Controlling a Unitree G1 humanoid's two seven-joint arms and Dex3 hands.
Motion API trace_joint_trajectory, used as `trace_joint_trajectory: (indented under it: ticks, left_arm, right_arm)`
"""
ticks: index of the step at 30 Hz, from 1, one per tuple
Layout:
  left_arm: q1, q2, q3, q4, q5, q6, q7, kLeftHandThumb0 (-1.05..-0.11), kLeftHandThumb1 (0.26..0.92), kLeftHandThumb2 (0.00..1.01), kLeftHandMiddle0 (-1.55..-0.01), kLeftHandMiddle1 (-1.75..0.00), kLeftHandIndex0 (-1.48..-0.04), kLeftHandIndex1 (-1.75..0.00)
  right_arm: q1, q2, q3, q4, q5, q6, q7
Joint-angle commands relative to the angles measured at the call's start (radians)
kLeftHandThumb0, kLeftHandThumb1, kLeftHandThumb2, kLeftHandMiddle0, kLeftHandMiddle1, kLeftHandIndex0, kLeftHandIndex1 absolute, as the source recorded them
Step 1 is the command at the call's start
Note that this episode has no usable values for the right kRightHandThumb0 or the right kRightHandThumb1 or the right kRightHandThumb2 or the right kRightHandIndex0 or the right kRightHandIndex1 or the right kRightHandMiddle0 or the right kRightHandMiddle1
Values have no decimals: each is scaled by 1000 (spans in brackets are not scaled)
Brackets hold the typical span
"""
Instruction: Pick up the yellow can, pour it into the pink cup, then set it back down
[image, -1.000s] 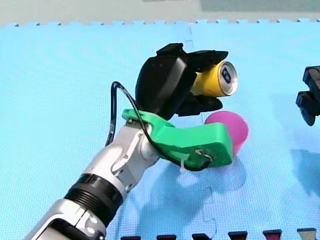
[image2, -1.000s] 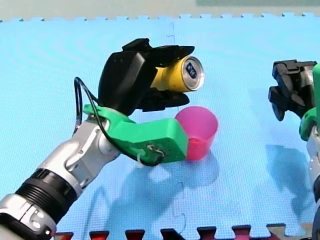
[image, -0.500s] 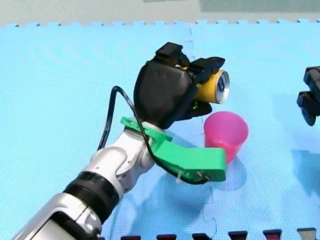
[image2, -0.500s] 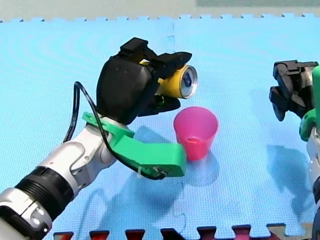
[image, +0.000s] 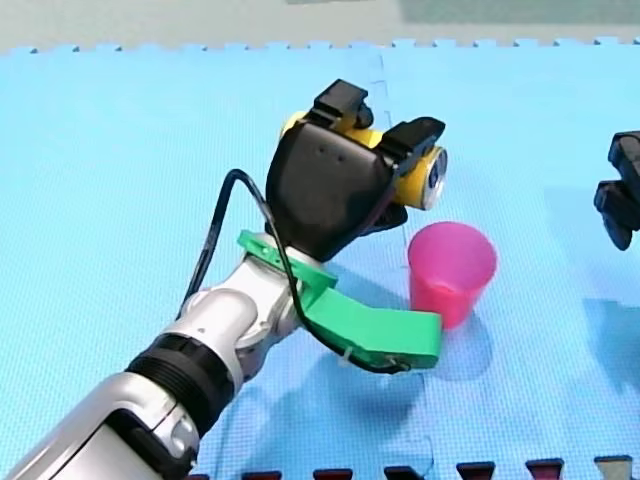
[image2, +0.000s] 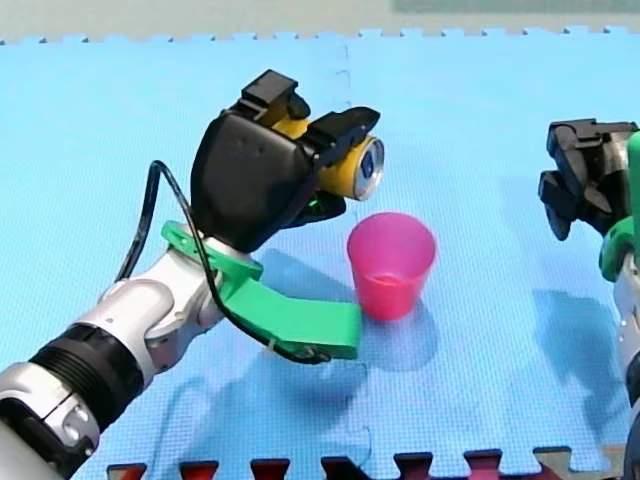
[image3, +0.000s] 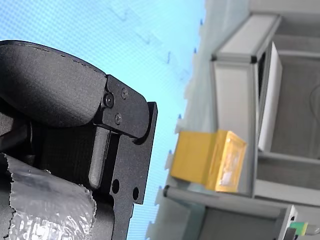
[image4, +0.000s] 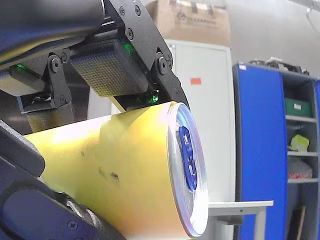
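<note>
Two hands are in the first head view. My left hand (image: 330, 185) comes in from the left and is held above the mat (image: 120, 150). Its fingers (image: 415, 135) are closed around the can (image: 425, 180) and pinch it from two sides. The can lies almost on its side in the air, with its top turned to the right. It is near the cup (image: 452, 272), higher than the rim, and does not touch it. The cup stands upright on the mat. A green bracket (image: 375, 325) sits at the left wrist, and a black cable (image: 215, 235) loops beside the arm. My right hand (image: 622, 195) is at the right edge, well apart from the cup.

In the second head view I see the same scene from a little to the side. Here the right hand has its fingers curled in, with nothing between them.

In the first wrist view a black hand (image3: 75, 115) is very close to the camera, with grey tape (image3: 45, 200) on it. I cannot tell how its fingers stand. Behind it are the mat and a yellow box (image3: 207, 160) near a grey frame.

In the second wrist view the left hand's pads (image4: 107, 72) press on the can's yellow side. Behind are a blue cabinet (image4: 260, 150) and a cardboard box (image4: 192, 20).
</note>
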Motion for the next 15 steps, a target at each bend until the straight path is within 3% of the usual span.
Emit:
trace_joint_trajectory:
  ticks: [1,15]
  left_arm:
    - [-18,2,-10,9,5,12,19,-317,847,0,-815,-1325,-1208,-89]
    - [-36,4,-53,42,15,35,60,-326,836,0,-801,-1350,-1160,-138]
  right_arm:
    - [-2,-1,-3,1,3,-5,1]
    - [1,-3,-7,0,4,-13,6]
